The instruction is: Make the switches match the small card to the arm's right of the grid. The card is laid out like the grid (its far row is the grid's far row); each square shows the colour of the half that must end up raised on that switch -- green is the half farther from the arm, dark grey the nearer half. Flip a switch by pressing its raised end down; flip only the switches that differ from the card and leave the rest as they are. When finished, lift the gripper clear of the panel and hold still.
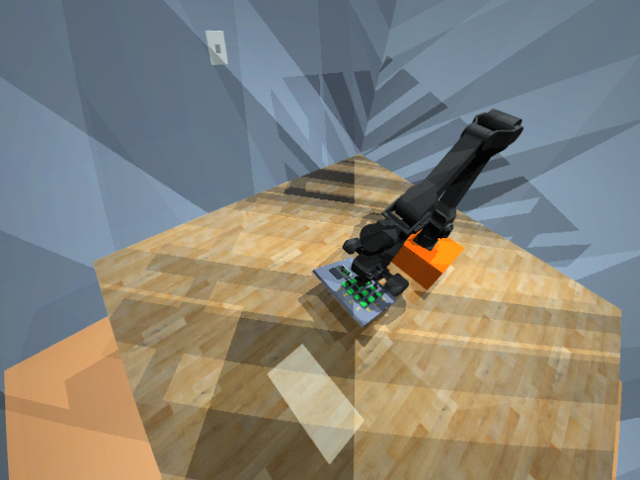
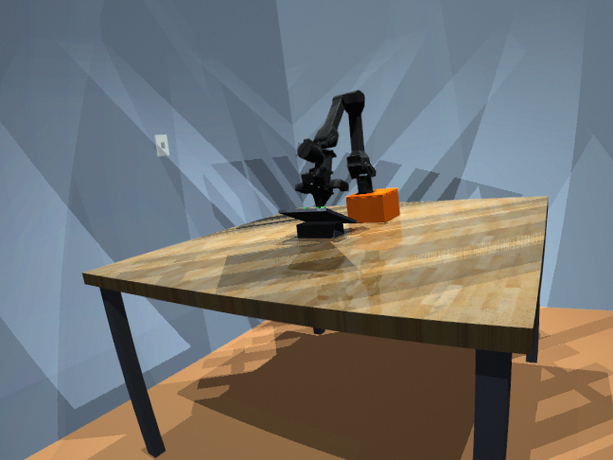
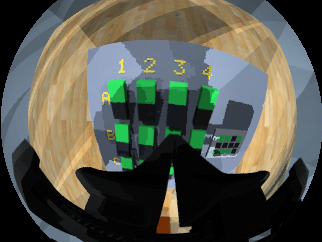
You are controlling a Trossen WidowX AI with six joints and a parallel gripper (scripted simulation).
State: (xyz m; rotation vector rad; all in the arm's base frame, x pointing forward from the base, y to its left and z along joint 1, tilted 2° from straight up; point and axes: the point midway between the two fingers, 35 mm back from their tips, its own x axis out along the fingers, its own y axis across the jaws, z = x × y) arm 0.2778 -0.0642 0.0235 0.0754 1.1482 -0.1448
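My gripper (image 1: 365, 281) (image 2: 321, 205) (image 3: 173, 138) is pointing down with its fingers closed together, gripping nothing, its tips over column 3 of the switch panel (image 1: 362, 316) (image 2: 316, 216) (image 3: 160, 50) and hiding part of rows B and C. The small card (image 1: 344, 271) (image 3: 226, 143) is lying right of the grid. I'm judging that a slightly sideways press could be tipping a neighbouring switch, and these shadows could be causing misread colours.
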